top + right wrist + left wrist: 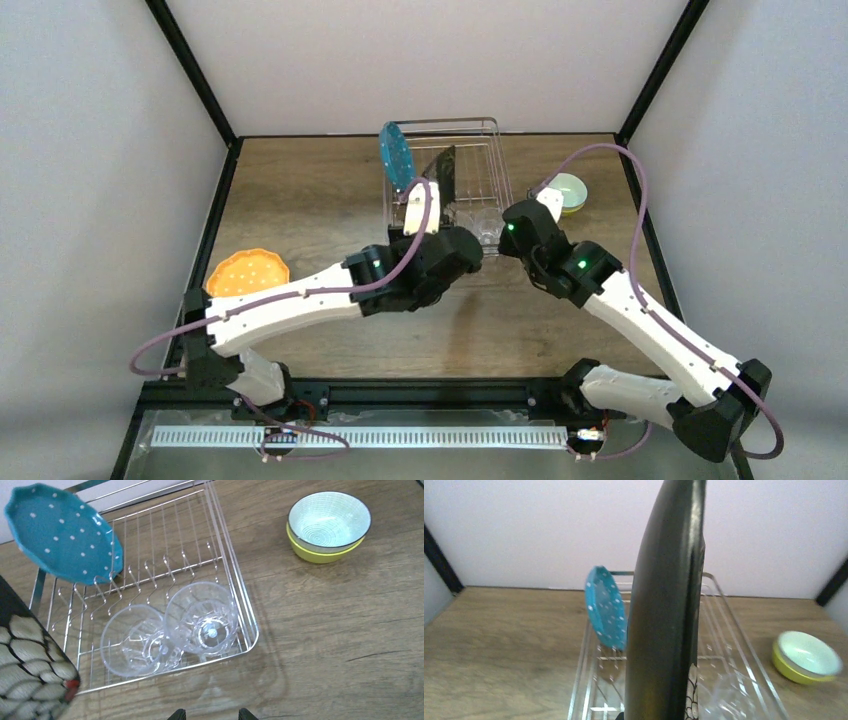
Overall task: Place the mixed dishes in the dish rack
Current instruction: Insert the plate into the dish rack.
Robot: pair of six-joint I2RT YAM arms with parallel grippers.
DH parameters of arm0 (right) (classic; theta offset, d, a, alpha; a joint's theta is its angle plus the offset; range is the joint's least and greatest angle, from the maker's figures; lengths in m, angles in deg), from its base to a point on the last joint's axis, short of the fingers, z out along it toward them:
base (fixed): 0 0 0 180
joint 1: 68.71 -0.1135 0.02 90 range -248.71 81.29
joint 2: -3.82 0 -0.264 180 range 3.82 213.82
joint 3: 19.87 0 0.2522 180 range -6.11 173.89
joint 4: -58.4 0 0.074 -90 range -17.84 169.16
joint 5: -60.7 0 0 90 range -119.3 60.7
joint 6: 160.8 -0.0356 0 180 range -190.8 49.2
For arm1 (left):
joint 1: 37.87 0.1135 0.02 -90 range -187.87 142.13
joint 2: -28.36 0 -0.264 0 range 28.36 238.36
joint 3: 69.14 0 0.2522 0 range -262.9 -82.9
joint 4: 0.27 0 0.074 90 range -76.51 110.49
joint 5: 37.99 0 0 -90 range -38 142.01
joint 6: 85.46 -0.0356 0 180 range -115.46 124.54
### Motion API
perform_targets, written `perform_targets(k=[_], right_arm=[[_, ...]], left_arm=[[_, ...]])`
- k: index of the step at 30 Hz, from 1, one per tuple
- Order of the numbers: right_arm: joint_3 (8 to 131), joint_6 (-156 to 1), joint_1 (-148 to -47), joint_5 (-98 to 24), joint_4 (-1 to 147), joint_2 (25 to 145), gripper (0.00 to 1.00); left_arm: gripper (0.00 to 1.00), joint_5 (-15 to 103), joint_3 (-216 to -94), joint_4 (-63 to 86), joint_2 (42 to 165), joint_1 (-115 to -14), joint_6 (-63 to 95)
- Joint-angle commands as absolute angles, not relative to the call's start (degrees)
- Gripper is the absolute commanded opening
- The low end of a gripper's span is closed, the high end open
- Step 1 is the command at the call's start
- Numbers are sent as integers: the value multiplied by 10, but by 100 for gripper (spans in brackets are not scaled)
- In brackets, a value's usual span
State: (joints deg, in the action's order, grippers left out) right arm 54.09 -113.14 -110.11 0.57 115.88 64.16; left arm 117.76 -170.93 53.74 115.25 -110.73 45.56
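Over the dish rack (475,160), a black square plate (441,172) is held on edge, not yet slotted.

From above, the left fingers (418,208) pinch the plate's near edge and hold it upright above the rack's near-left part. It is just beside the blue dotted plate (397,155) standing at the rack's left side, and an orange plate (247,272) lies on the table (320,190) well left of the rack. In the left wrist view the black plate shows edge-on, thin, glossy and stiff. I judge it slippery and breakable, so a firm rim grip and a gentle lowering between the wires suit it. In the right wrist view the right fingers (177,714) stand apart and empty, just in front of the rack's near-right corner, where two glass cups (205,617) sit. Stacked bowls (327,525) wait to the right of the rack.
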Motion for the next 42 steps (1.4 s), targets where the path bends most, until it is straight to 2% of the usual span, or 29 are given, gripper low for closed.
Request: perform_targets(k=[1, 9, 18, 34, 42], right_arm=[[545, -1108, -1070, 23, 1139, 649, 62], [532, -1094, -1034, 3, 1094, 679, 62], [538, -1096, -1032, 4, 1072, 715, 62], [559, -1075, -1006, -1, 1031, 779, 62], [572, -1065, -987, -16, 1019, 806, 62]], left_arm=[[3, 1281, -1715, 413, 1160, -1050, 367], [3, 1178, -1676, 185, 1184, -907, 190], [3, 1031, -1677, 60, 1247, -813, 93], [3, 946, -1761, 44, 1373, -747, 100], [3, 936, -1863, 126, 1438, -738, 122]])
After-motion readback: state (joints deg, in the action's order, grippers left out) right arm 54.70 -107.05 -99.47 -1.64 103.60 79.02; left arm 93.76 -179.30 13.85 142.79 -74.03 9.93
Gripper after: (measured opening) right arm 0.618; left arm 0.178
